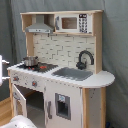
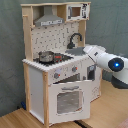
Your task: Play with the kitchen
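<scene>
Your arm (image 2: 107,61) reaches toward the kitchen (image 2: 57,75) beside its sink (image 1: 74,73), oven door (image 2: 69,100) ajar; gripper state can't be told.

No legible text or labels.

The light wooden plank floor (image 2: 15,119) carried the tall white and light-wood toy kitchen (image 2: 57,65), which stood directly on it. In the first exterior view the same floor (image 1: 4,111) showed at the lower left, beside the kitchen's (image 1: 62,75) base.
</scene>
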